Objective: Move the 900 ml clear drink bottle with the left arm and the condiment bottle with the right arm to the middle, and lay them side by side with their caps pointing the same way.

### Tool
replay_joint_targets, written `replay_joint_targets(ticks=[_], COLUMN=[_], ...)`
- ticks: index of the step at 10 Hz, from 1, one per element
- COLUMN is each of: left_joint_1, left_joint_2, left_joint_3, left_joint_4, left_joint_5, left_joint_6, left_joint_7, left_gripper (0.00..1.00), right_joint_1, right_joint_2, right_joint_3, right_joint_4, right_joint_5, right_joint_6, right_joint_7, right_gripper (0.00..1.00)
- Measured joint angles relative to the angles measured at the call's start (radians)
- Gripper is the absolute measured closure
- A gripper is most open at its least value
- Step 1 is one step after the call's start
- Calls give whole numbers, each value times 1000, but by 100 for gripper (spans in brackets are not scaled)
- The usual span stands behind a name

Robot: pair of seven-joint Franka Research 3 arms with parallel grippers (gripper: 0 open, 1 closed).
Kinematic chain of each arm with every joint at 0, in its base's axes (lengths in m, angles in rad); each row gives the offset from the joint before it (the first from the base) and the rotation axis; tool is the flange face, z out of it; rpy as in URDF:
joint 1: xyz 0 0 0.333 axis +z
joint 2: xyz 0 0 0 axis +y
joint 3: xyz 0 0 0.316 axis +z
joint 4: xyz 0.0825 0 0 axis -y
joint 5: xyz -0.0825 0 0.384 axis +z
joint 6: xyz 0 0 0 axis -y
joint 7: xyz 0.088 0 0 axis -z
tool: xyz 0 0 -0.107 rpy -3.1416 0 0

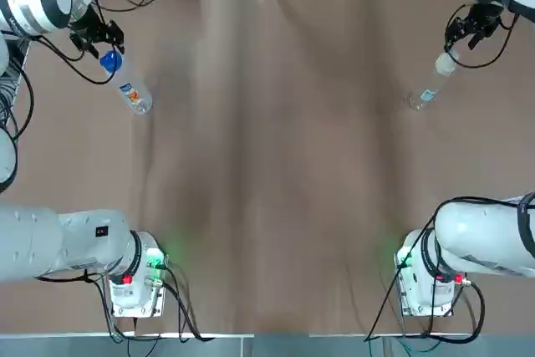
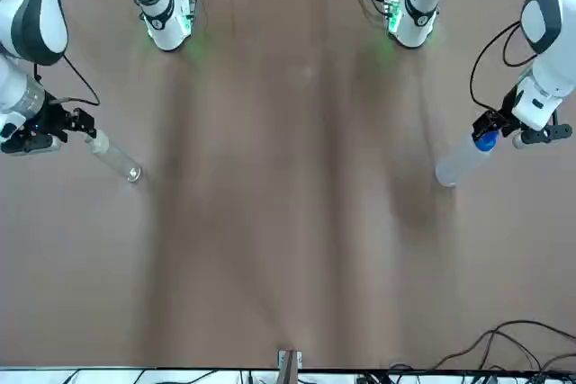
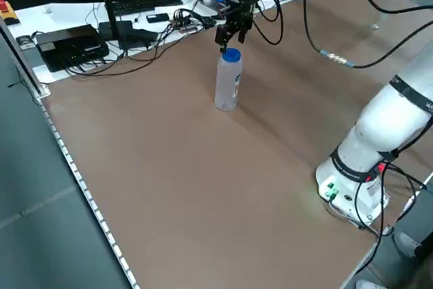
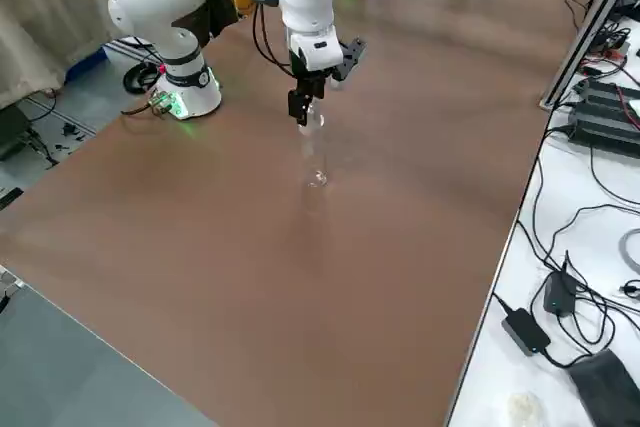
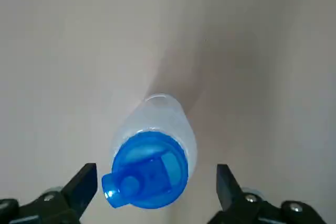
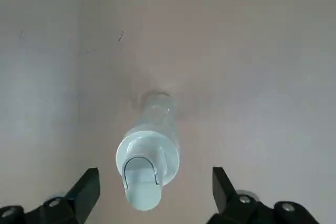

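Note:
The clear drink bottle [image 1: 134,94] with a blue cap [image 5: 148,170] stands upright at the table's far left. My left gripper [image 1: 99,39] hovers just above the cap, open, with a finger [image 5: 83,183] on each side and not touching it. In the left side view the bottle [image 3: 228,84] stands under the gripper [image 3: 233,33]. The slim clear condiment bottle [image 1: 430,85] with a whitish flip cap [image 6: 143,169] stands upright at the far right. My right gripper [image 1: 471,33] hangs open over its cap, fingers [image 6: 84,190] well apart from it.
The brown table [image 1: 276,165] stretches bare between the two bottles. Cables and electronics [image 3: 88,35] lie past the far edge. The arm bases [image 1: 134,277] stand at the near edge.

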Motion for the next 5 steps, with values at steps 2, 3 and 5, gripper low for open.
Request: replay_joint_targets(ticks=[2,3,5], left_joint_1=[0,0,0], left_joint_2=[2,6,13], left_joint_3=[0,0,0], left_joint_4=[-21,-25,-26], left_joint_5=[0,0,0], left_joint_6=[32,40,50], left_joint_7=[0,0,0], left_gripper=[0,0,0], right_joint_1=[0,0,1], right_joint_2=[0,0,0], right_joint_3=[0,1,5], right_joint_4=[-3,-8,-18], right_joint_5=[0,0,0], right_joint_6=[0,4,17], right_joint_7=[0,-1,-1], right_gripper=[5,6,6])
